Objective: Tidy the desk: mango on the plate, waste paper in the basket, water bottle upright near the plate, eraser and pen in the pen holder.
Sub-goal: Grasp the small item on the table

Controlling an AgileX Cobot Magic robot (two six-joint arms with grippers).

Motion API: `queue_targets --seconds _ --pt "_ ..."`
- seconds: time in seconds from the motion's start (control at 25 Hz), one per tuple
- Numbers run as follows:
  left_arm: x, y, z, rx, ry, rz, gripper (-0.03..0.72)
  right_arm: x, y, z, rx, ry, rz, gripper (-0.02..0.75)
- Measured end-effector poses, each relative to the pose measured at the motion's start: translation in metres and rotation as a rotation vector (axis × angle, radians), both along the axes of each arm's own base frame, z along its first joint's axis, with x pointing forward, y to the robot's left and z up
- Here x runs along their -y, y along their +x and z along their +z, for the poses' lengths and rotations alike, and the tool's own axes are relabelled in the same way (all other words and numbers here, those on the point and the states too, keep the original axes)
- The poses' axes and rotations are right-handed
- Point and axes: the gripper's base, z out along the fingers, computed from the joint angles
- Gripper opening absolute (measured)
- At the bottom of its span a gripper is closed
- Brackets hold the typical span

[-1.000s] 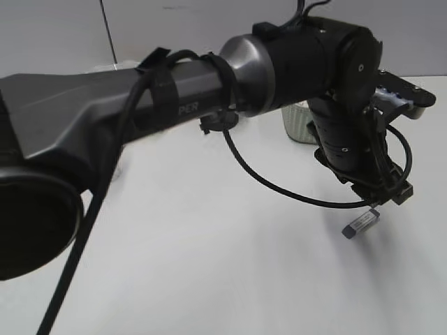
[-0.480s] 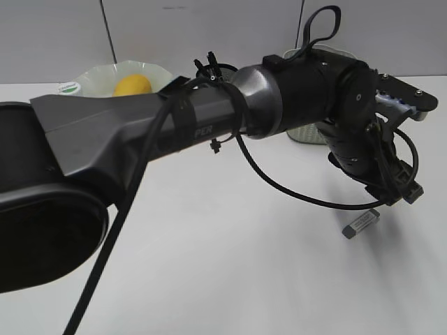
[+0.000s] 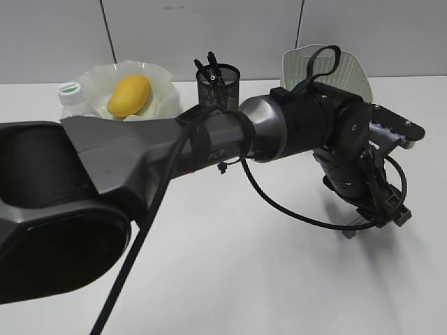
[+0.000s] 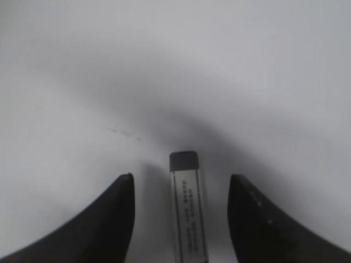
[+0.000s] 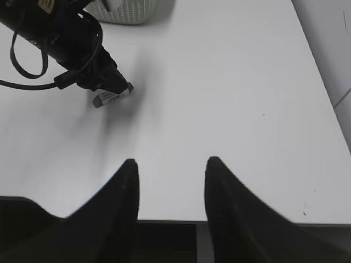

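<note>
A small grey-and-white eraser (image 4: 189,213) lies flat on the white desk (image 3: 230,279). My left gripper (image 4: 181,176) is open and straddles it, with a gap on each side. From the exterior the eraser (image 3: 347,234) peeks out beside the lowered left gripper (image 3: 380,213). The mango (image 3: 129,95) lies on the ruffled white plate (image 3: 164,80). The water bottle (image 3: 70,94) stands upright just left of the plate. A dark pen (image 3: 209,64) sticks out of the black mesh pen holder (image 3: 218,85). My right gripper (image 5: 171,160) hangs open and empty over the desk's near edge. The waste paper does not show.
The pale green basket (image 3: 325,66) stands behind the left arm (image 3: 209,139), which spans most of the exterior view. In the right wrist view the basket (image 5: 129,12) sits at the top, with the eraser (image 5: 111,97) and left gripper (image 5: 104,79) just below it. The desk's right edge is near.
The left arm has dropped toward the desk, bringing its open fingers down around the eraser. The plate, mango, bottle and pen holder have come into sight behind it.
</note>
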Motion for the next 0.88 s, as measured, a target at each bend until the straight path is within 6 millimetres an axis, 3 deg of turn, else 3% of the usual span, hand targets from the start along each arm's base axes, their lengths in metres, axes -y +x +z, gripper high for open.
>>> queue_targets --seconds 0.24,0.48,0.68,0.8,0.88 --pt "0.001 0.001 -0.001 0.010 -0.015 0.003 0.409 0.000 0.000 0.000 0.000 -0.001 0.000 0.330" --pt "0.000 0.000 -0.020 -0.015 0.024 0.001 0.407 0.000 0.000 0.000 0.000 -0.001 -0.001 0.330" --pt "0.000 0.001 -0.021 -0.013 0.026 0.001 0.403 0.000 0.000 0.000 0.000 -0.001 -0.001 0.330" --pt "0.000 0.001 -0.021 -0.011 0.027 0.000 0.330 0.000 0.000 0.000 0.000 -0.001 -0.001 0.330" --pt "0.000 0.000 -0.021 -0.013 0.031 -0.001 0.194 0.000 0.000 0.000 0.000 -0.001 -0.001 0.330"
